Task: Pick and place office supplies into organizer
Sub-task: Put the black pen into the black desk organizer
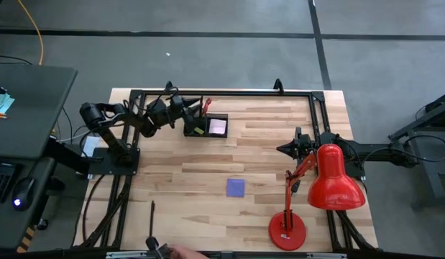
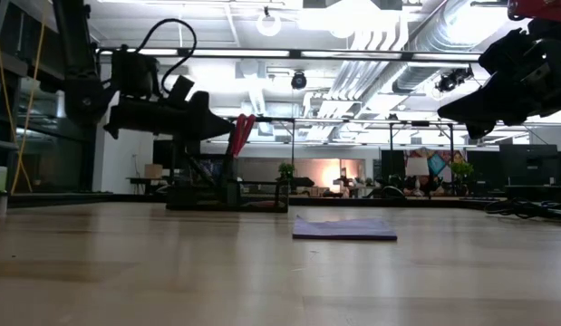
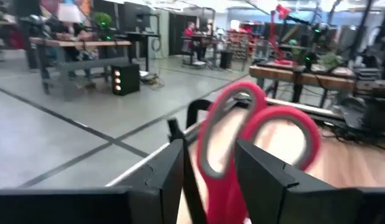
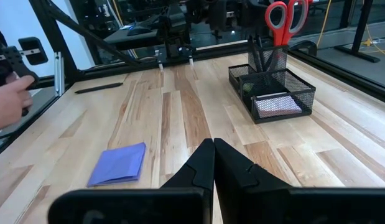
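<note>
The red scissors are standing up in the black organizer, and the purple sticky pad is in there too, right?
Not quite. The red scissors do stand handles-up in the organizer, but the purple sticky pad is not in it. The high view shows it lying flat on the bare table, well apart from the organizer. The pad inside is a pink one.

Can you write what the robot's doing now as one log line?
left gripper: open around scissors in organizer | right gripper: shut, waiting | purple pad: on table

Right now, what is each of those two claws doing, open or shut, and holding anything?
Left gripper: open around the scissors standing in the organizer.
Right gripper: shut, holding nothing, above the table.
</note>
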### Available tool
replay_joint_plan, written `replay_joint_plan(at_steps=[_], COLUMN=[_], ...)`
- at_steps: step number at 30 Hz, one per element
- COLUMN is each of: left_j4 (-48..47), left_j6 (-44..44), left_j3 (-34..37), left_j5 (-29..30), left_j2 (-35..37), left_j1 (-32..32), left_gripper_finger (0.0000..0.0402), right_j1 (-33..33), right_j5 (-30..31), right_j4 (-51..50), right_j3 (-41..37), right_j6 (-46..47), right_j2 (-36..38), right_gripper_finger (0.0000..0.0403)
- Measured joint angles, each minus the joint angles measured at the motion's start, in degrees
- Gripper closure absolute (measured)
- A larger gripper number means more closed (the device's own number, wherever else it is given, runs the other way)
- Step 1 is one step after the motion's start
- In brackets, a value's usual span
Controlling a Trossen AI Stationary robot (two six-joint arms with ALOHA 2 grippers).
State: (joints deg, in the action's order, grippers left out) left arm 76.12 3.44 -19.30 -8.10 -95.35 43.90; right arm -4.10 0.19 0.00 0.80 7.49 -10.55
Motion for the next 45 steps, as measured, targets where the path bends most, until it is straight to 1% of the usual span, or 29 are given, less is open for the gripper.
replay_joint_plan(at_steps=[3, 9, 15, 18, 21, 24, 26, 30, 35, 37, 41, 45], left_j4=[-2.52, -12.31, -12.94, -13.53, -13.6, -13.49, -13.76, -13.48, -12.24, -11.14, -10.55, -11.8], left_j6=[0.42, 1.32, 1.34, 2.26, 2.62, 3.11, 3.13, 4.42, 4.49, 4.44, 3.86, 4.08], left_j3=[-1.79, -6.09, -6.7, -6.7, -6.7, -6.7, -6.7, -6.34, -6.29, -6.29, -6.29, -6.22], left_j5=[1.29, 1.82, 2.36, 3.14, 3.26, 3.3, 3.41, 3.29, 2.77, 1.77, -1.25, -2.83], left_j2=[0.0, 0.0, 0.0, 0.0, 0.0, 0.0, 0.0, 0.0, 0.0, 0.0, 0.0, 0.0], left_j1=[0.0, -0.02, -0.02, -0.03, -0.02, -0.04, -0.04, -0.04, -0.04, -0.04, -0.04, -0.04], left_gripper_finger=[0.0273, 0.0273, 0.0276, 0.0297, 0.0334, 0.0379, 0.039, 0.0378, 0.0394, 0.0392, 0.0364, 0.0329], right_j1=[0.0, 0.02, 0.02, 0.01, 0.02, 0.02, 0.02, 0.02, 0.0, 0.02, 0.02, 0.02], right_j5=[0.0, 0.0, 0.0, 0.0, 0.0, 0.0, 0.0, 0.0, 0.0, 0.0, 0.02, 0.0], right_j4=[0.01, -0.01, 0.0, 0.0, -0.01, 0.01, 0.01, 0.0, -0.01, -0.01, -0.01, -0.01], right_j3=[0.0, 0.0, 0.0, 0.0, 0.0, 0.0, 0.0, 0.0, 0.0, 0.0, 0.0, 0.0], right_j6=[0.0, 0.0, 0.0, -0.01, 0.0, 0.0, -0.01, -0.01, -0.01, 0.0, 0.0, 0.0], right_j2=[0.0, 0.0, 0.0, 0.0, 0.0, 0.0, 0.0, 0.0, 0.0, 0.0, 0.0, 0.0], right_gripper_finger=[0.0402, 0.0402, 0.0402, 0.0402, 0.0402, 0.0402, 0.0402, 0.0402, 0.0402, 0.0402, 0.0402, 0.0402])
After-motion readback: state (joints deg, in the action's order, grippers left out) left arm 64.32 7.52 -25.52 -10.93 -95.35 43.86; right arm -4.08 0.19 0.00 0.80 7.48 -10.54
